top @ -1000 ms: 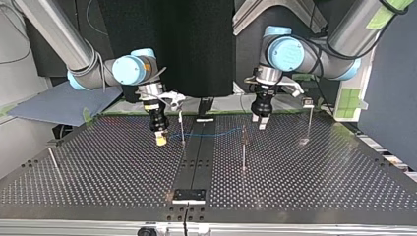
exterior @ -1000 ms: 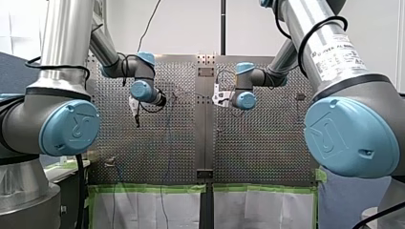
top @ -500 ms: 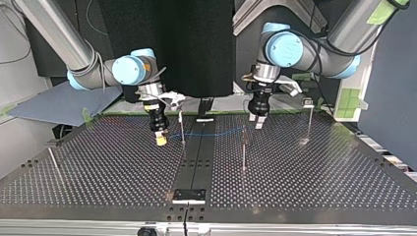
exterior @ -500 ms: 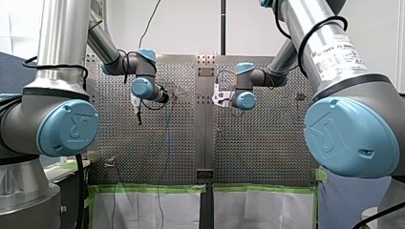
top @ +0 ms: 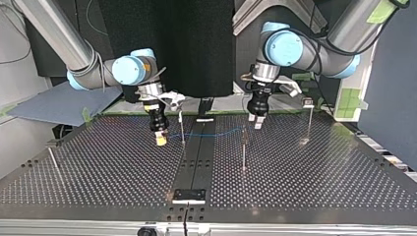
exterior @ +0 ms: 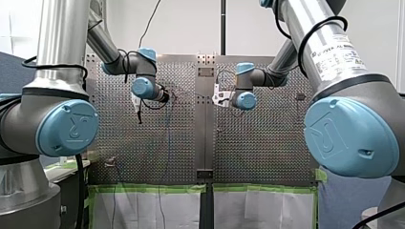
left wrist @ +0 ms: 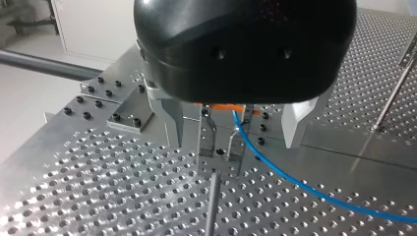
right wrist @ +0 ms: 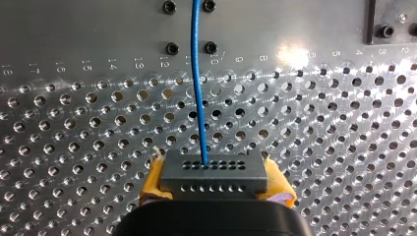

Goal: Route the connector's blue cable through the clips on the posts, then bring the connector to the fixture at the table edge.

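Right wrist view, right hand (right wrist: 216,189) clamped on connector (right wrist: 215,172), left hand (left wrist: 232,141) spread apart.

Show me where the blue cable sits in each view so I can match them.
Front view: blue cable, faint line left of the centre strip.
Top view: cable crossing that strip.
Left wrist view: cable curving away from under my left pincer.
Right wrist view: cable running straight out of the connector.
Shared landmark: the unperforated centre strip.
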Robot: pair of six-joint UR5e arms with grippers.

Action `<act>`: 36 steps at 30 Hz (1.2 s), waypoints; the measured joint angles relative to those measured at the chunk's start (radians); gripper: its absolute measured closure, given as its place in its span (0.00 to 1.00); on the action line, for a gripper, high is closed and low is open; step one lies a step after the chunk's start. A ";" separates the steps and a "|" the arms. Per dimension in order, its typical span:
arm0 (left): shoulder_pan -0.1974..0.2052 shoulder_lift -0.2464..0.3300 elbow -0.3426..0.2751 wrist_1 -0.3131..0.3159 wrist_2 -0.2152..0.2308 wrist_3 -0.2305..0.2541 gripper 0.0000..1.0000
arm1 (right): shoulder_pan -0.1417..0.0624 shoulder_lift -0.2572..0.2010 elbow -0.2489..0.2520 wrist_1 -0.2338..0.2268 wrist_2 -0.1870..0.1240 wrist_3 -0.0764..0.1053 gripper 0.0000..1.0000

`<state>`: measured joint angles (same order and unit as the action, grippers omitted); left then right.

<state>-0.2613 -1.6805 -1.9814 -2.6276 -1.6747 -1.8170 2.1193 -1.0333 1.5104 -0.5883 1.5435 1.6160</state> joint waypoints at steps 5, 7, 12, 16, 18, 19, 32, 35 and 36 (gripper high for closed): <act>-0.004 0.018 0.000 0.010 0.003 0.011 0.00 | 0.000 0.000 0.000 0.000 0.000 0.001 1.00; -0.007 0.024 0.000 0.011 0.003 0.016 0.00 | 0.000 0.000 0.000 0.000 0.000 0.001 1.00; -0.014 0.028 0.000 0.012 0.004 0.023 0.00 | 0.000 0.000 0.001 0.002 -0.001 0.002 1.00; -0.021 0.029 0.000 0.012 0.009 0.025 0.00 | 0.000 0.000 0.001 0.002 -0.004 0.002 1.00; -0.025 0.029 0.000 0.012 0.018 0.025 0.00 | 0.000 0.000 0.001 0.004 -0.004 0.002 1.00; -0.027 0.029 0.000 0.012 0.022 0.025 0.00 | 0.000 0.000 0.001 0.004 -0.005 0.002 1.00; -0.039 0.028 0.000 0.012 0.030 0.005 0.00 | 0.000 0.000 0.001 0.008 -0.005 0.002 1.00; -0.039 0.028 0.000 0.012 0.027 -0.001 0.00 | 0.000 0.000 0.000 0.009 -0.005 0.002 1.00; -0.039 0.028 0.000 0.012 0.026 -0.003 0.00 | 0.000 0.000 0.001 0.009 -0.005 0.003 1.00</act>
<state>-0.3006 -1.6525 -1.9815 -2.6156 -1.6485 -1.8198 2.1193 -1.0333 1.5110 -0.5789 1.5387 1.6186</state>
